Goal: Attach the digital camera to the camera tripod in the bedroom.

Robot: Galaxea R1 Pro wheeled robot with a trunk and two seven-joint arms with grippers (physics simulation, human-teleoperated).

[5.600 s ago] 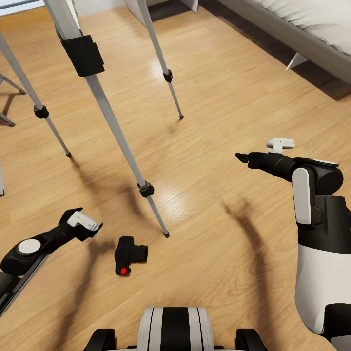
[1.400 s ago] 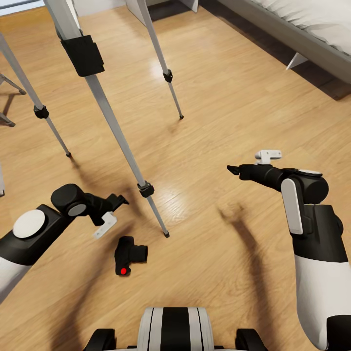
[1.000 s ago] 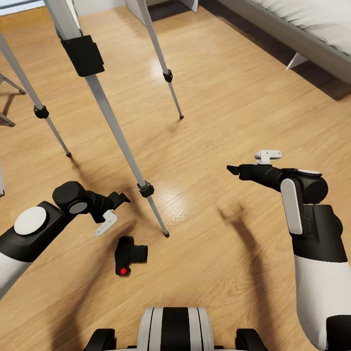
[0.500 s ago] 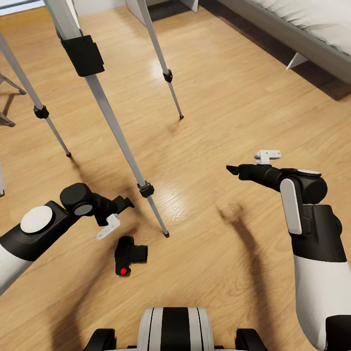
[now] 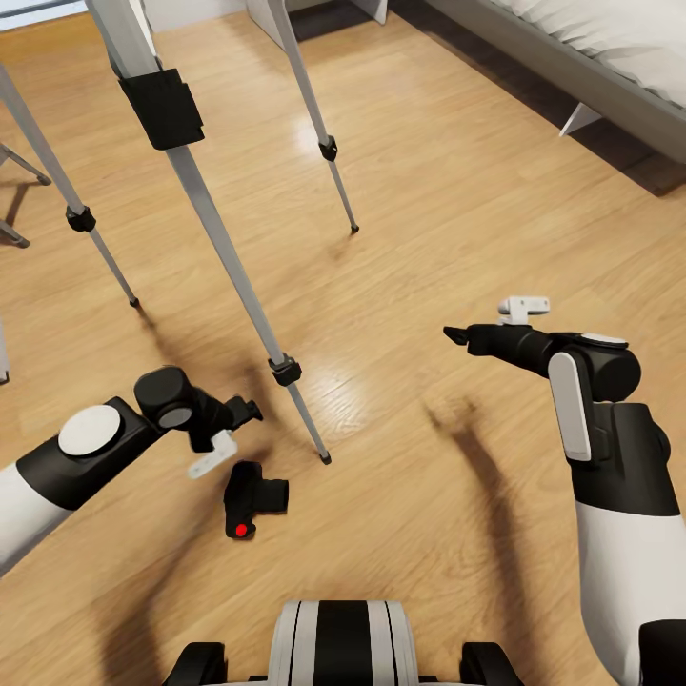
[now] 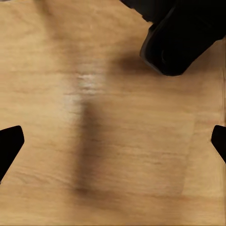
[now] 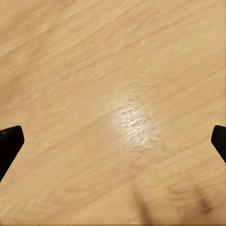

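The digital camera (image 5: 250, 495) lies on the wood floor just ahead of my base, black, its red button (image 5: 241, 529) towards me. My left gripper (image 5: 250, 412) hovers a little beyond and above it, open and empty. In the left wrist view the camera (image 6: 183, 37) sits past the spread fingertips (image 6: 9, 146), near the picture's edge. The camera tripod (image 5: 214, 229) stands behind, and its nearest silver leg ends at a black foot (image 5: 324, 459) right of the camera. My right gripper (image 5: 455, 333) hangs open over bare floor, with its fingertips (image 7: 9, 141) wide apart.
Two more tripod legs (image 5: 329, 148) (image 5: 81, 219) reach the floor further back. A grey bed (image 5: 591, 67) fills the far right corner. Thin grey legs (image 5: 11, 233) of another piece of furniture show at the left edge. My base (image 5: 343, 648) is at the bottom.
My left arm has swung inward, turned its wrist and crept nearer the camera. The right arm dropped slightly early on and has since held still.
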